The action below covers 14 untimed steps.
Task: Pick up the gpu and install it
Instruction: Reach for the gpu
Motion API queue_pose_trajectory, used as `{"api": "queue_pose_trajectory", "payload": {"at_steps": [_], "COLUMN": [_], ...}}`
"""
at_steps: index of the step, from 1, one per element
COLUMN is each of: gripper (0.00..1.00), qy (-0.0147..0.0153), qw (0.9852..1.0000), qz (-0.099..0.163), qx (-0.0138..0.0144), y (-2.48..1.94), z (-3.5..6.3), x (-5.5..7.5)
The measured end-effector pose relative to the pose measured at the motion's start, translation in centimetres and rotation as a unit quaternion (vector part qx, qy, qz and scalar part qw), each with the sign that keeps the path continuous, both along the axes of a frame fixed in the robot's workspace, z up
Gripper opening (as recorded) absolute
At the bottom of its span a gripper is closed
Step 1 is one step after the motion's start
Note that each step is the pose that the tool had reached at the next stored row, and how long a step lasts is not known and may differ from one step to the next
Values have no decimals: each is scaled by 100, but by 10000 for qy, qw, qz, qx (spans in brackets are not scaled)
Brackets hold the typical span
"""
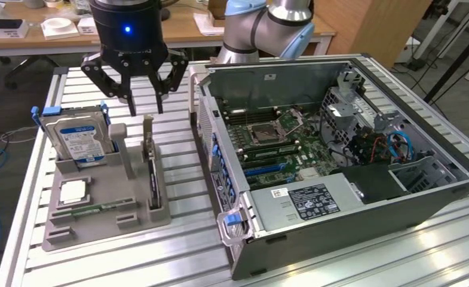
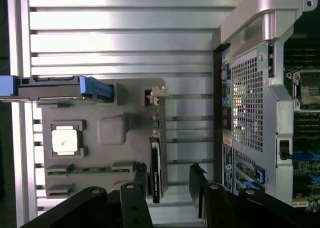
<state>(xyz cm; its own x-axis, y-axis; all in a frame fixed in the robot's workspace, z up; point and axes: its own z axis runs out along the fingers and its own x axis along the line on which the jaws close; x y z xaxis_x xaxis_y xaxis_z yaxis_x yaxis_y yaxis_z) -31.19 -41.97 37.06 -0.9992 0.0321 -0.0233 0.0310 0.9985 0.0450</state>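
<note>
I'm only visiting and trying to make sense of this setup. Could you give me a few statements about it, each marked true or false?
1. The claw grips the gpu. False: it is open and empty, above the gray holder.
2. The gpu stands on edge in the gray holder. True.
3. The computer case is closed up. False: its side is open, with the motherboard showing.
4. A hard drive stands upright in the gray holder. True.

The gpu (image 1: 153,179), a thin black card with a silver bracket at one end, stood on its long edge in a slot of the grey holder (image 1: 98,230), beside the open computer case (image 1: 362,222).
</note>
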Motion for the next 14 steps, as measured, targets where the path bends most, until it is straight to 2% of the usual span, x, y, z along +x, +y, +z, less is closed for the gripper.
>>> {"api": "queue_pose_trajectory", "payload": {"at_steps": [5, 14], "gripper": [47, 49], "qy": [0, 0], "qw": [9998, 9998], "qz": [192, 199], "qx": [0, 0], "y": [-2, -2], "z": [-25, -27], "x": [0, 0]}}
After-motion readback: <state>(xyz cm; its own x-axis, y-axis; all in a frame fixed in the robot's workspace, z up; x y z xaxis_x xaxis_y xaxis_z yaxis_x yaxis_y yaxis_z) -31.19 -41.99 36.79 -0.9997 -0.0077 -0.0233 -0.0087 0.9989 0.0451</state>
